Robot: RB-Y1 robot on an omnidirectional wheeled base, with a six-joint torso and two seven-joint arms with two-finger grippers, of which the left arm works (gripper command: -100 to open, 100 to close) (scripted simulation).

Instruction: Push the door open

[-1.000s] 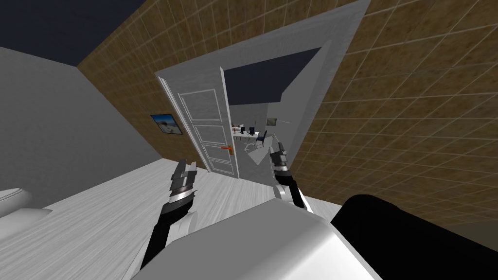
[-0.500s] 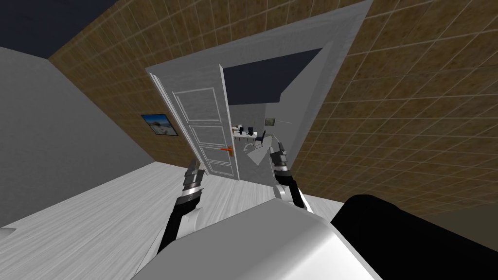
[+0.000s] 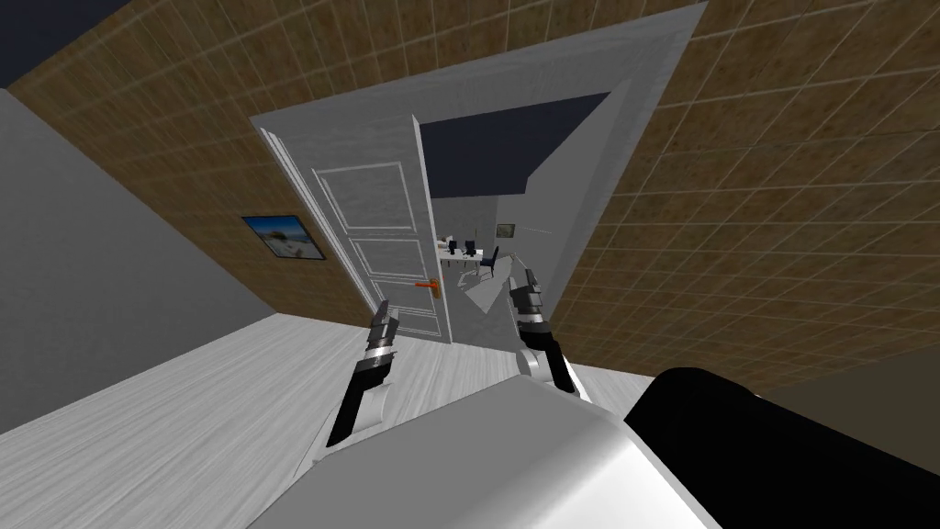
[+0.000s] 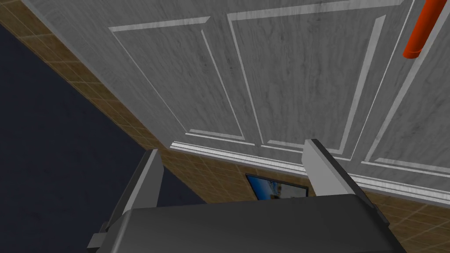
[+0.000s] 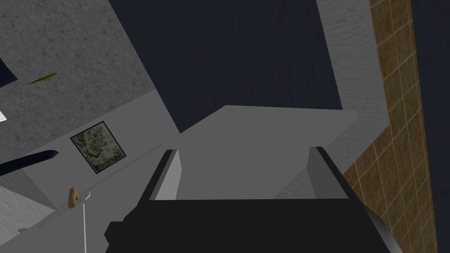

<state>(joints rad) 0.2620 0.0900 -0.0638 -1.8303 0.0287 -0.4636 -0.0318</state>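
Head view: the white panelled door (image 3: pixel 376 230) hangs partly open in its pale frame (image 3: pixel 643 64), which is set in a brown tiled wall (image 3: pixel 789 184). The hinges are on the robot's left and the free edge faces a gap, through which a further room with a table (image 3: pixel 462 258) shows. An orange lever handle (image 3: pixel 425 286) sits near the free edge. Noted: the left gripper (image 3: pixel 384 317) is raised at the door's lower panels, below the handle and a little toward the hinge side. In the left wrist view its fingers (image 4: pixel 325 167) stand about a third of the picture's width apart with nothing between them, aimed at the panel face. Contact with the face cannot be confirmed. Judgement: spread, empty fingers suit a flat push rather than a grasp, and a spot near the free edge gives leverage. The right gripper (image 3: pixel 525 275) is held up in the gap, likewise spread and empty — probably parked clear of the swing. A framed picture (image 3: pixel 283 237) hangs on the tiles beyond the hinge side.
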